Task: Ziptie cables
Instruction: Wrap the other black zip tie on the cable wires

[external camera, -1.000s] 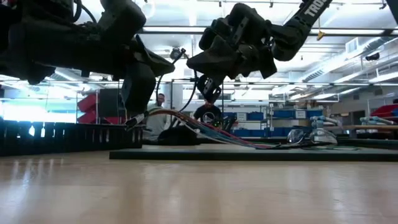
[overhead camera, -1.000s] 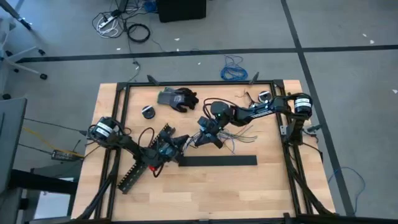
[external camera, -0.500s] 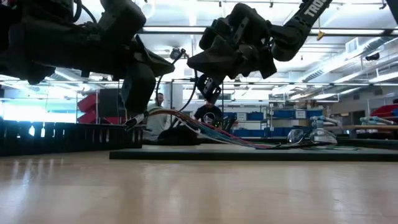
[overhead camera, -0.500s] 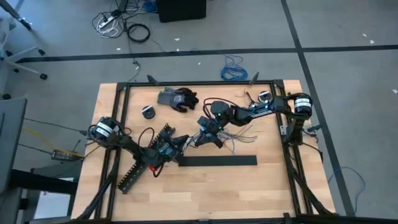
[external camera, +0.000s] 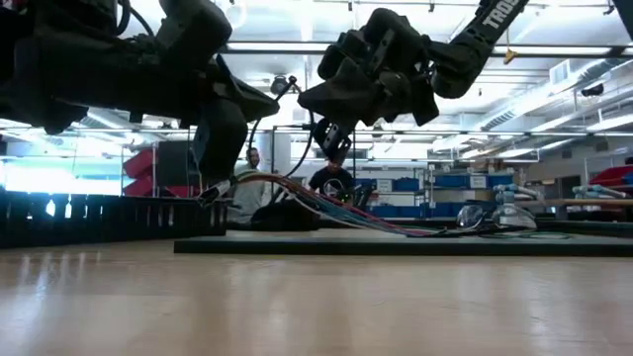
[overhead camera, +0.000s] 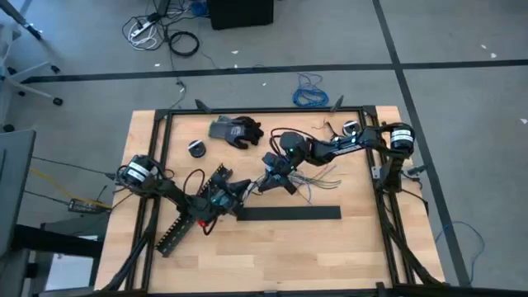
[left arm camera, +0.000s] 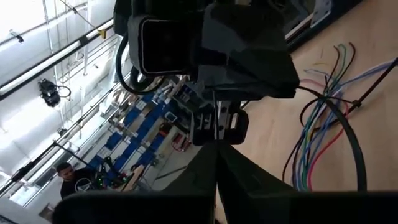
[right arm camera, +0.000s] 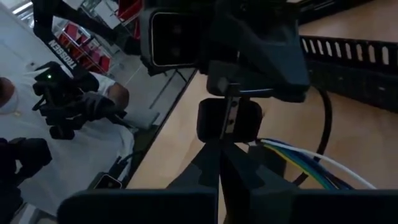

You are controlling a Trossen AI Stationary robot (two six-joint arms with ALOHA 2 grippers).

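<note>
Left gripper: mid-table, fingers closed with no cables between them | Right gripper: just beside it, fingers closed with the bundle outside them | Cables: below the grippers, loose ends fanned on the table behind the flat black bar

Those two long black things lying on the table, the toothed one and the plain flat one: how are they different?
The slotted duct has comb-like teeth along its length; the flat bar is smooth and plain. The duct lies diagonally near the left arm's side of the table; the bar lies straight across the table's middle, below both grippers. The duct looks thicker, the bar thin and low. Both are long, black and lying untouched on the wood.
</note>
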